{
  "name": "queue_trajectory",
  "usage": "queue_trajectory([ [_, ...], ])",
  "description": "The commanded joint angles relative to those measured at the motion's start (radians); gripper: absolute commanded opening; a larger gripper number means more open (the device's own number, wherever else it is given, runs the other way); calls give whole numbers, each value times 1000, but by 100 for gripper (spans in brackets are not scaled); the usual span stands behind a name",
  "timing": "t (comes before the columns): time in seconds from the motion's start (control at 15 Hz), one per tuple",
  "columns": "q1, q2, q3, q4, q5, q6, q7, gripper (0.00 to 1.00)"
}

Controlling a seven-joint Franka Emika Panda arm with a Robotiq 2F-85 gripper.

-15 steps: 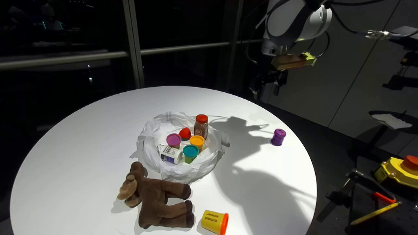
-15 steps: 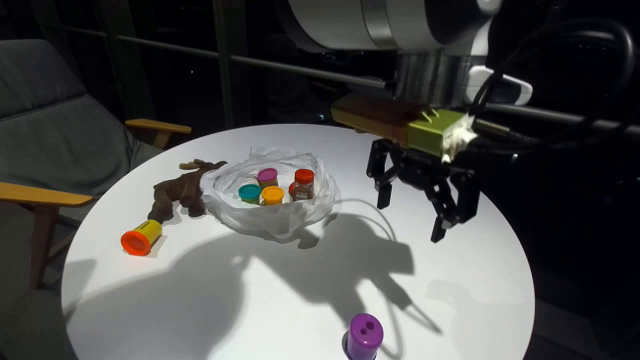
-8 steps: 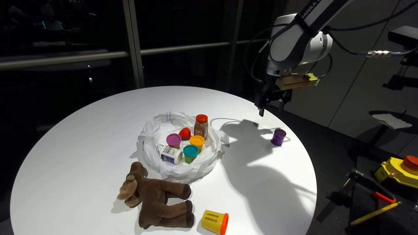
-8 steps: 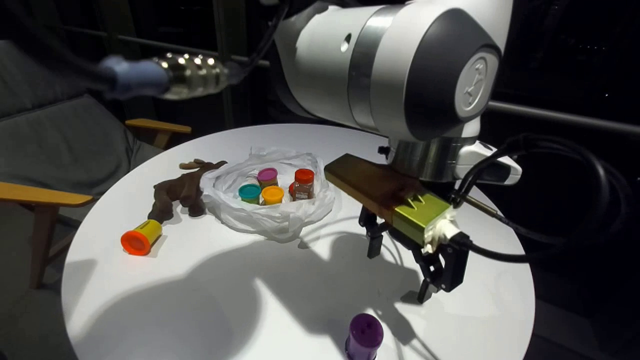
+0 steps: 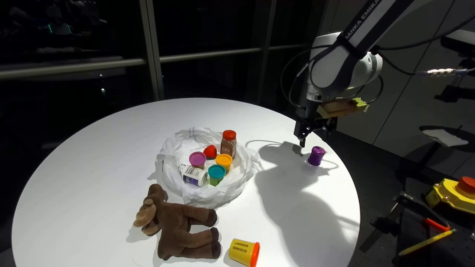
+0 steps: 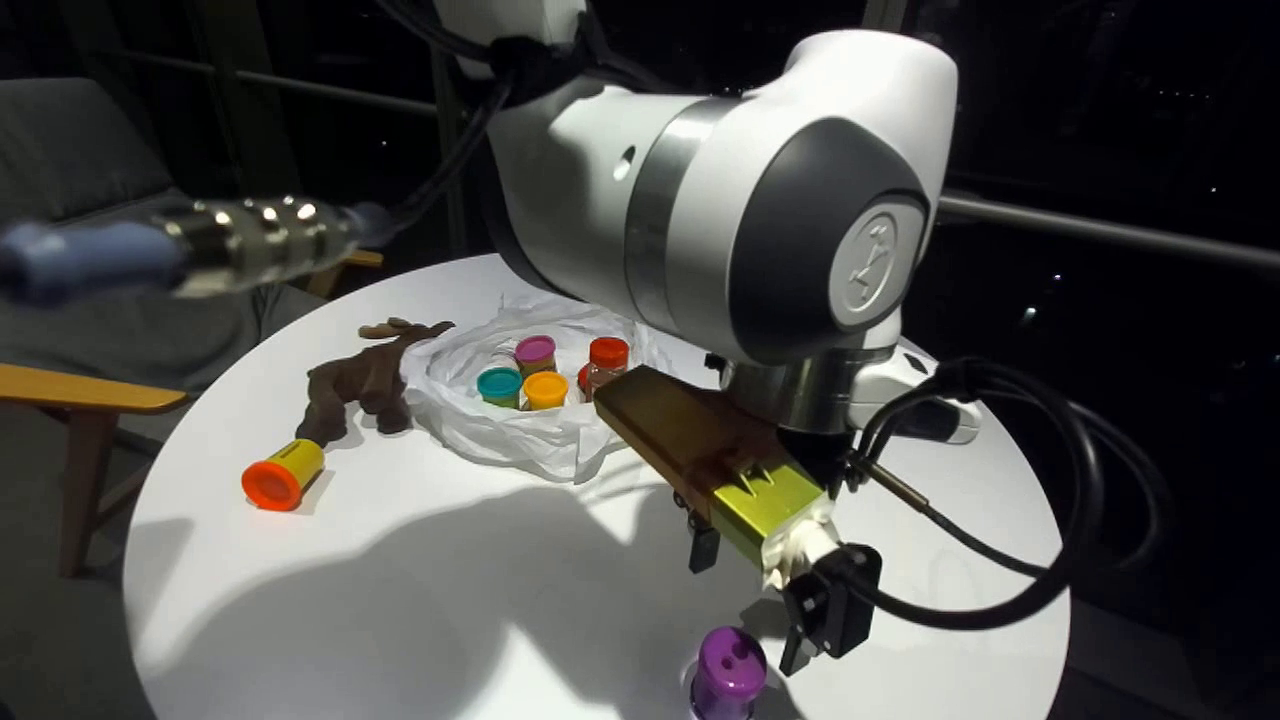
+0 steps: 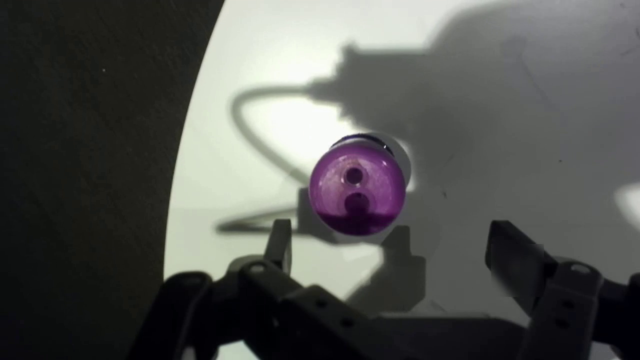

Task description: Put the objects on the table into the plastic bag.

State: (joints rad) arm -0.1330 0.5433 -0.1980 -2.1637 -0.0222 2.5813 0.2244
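A purple cup-shaped sharpener with two holes in its top (image 7: 357, 187) stands upright on the white table (image 5: 92, 155) near its edge; both exterior views show it (image 5: 316, 156) (image 6: 730, 675). My gripper (image 7: 390, 226) is open and empty, above the table and close beside the sharpener, not touching it. The plastic bag (image 5: 226, 193) lies open mid-table. It holds a white bottle (image 5: 193, 175), a red-capped jar (image 5: 228, 144), a red item (image 5: 210, 152) and small tubs with purple, orange and teal lids. A brown plush animal (image 5: 174, 226) and a yellow tub (image 5: 243, 252) lie on their sides outside the bag.
A grey chair with a wooden armrest (image 6: 90, 388) stands beside the table. A yellow box with a red button (image 5: 452, 194) sits on a dark stand off the table. Cables (image 6: 1010, 600) hang from the arm near the gripper.
The arm has come down, bringing my open gripper from high above the table to close beside the purple sharpener. The bag, plush animal, yellow tub and sharpener have not moved.
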Motion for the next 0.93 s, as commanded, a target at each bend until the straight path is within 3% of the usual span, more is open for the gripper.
queue_trajectory([
  [0.0,27,5,-27,-31,-12,36,26,100],
  [0.4,21,71,-19,7,5,46,19,100],
  [0.47,19,79,-15,14,9,44,15,93],
  [0.53,19,87,-15,20,11,41,17,74],
  [0.87,38,74,-41,-2,0,58,45,35],
])
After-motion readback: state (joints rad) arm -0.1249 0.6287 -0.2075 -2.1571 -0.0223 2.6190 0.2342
